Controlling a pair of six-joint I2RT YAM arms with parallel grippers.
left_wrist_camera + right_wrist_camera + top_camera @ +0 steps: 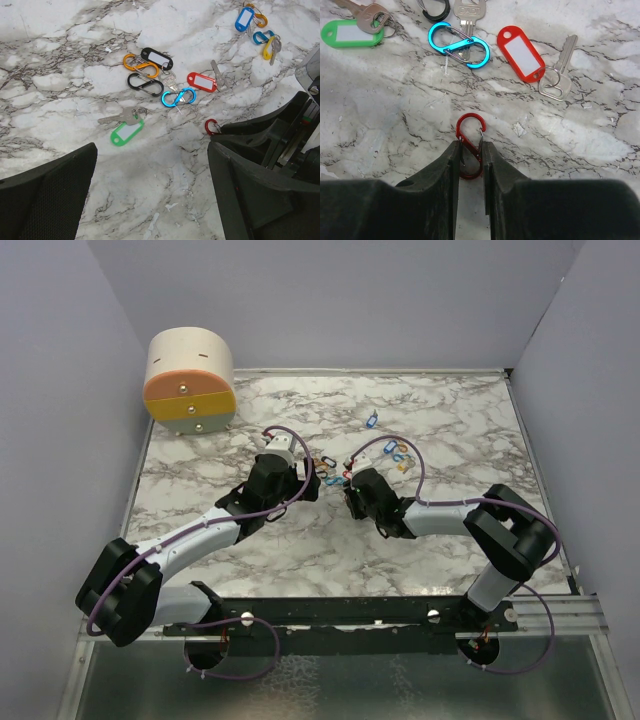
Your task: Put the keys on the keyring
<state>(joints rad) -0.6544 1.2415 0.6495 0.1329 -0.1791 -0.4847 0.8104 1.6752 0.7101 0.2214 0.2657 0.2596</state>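
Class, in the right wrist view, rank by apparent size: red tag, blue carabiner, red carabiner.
1. red tag and blue carabiner, too alike to separate.
2. red carabiner, slimmer, partly hidden in the right gripper.

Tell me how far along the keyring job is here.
Early. Done: no tagged key visibly hangs on the red S-shaped metal clip. In hand: the right gripper pinches that clip; the left gripper hovers open. Left: the green-tagged silver key and red-tagged silver key lie loose nearby.
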